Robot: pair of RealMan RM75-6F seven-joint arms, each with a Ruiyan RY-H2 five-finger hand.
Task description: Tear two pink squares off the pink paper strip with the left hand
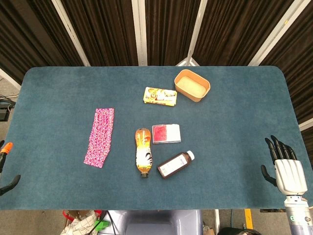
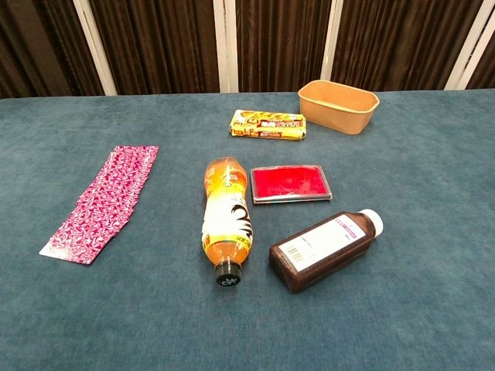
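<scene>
The pink paper strip (image 1: pixel 100 137) lies flat on the blue-green table (image 1: pixel 49 98), a long band printed with a busy pink, white and dark pattern, running lengthwise away from the robot and slightly slanted, its near end further left than its far end. In the chest view the strip (image 2: pixel 102 202) shows faint cross lines dividing it into squares, and its near corner is paler. Nothing touches it and nothing lies on it. To the right of the strip, apart from it, an orange drink bottle (image 1: pixel 143 152) lies on its side with its black cap toward the robot. Just right of the bottle's upper half sits a flat clear case with red contents (image 1: pixel 166 133). Nearer the robot than the case, a brown medicine bottle (image 1: pixel 175 164) with a white cap and a white label lies tilted, its base close to the drink bottle's cap end. Beyond the case, further from the strip, are a yellow snack packet (image 1: pixel 160 95) and, just right of it, an empty tan paper bowl (image 1: pixel 192 84). The right hand (image 1: pixel 285 166) hovers at the table's right edge, well apart from the strip, fingers spread and pointing level, away from the robot, holding nothing. At the far left edge, the left hand's orange-tipped and dark fingers show, spread open and holding nothing.
</scene>
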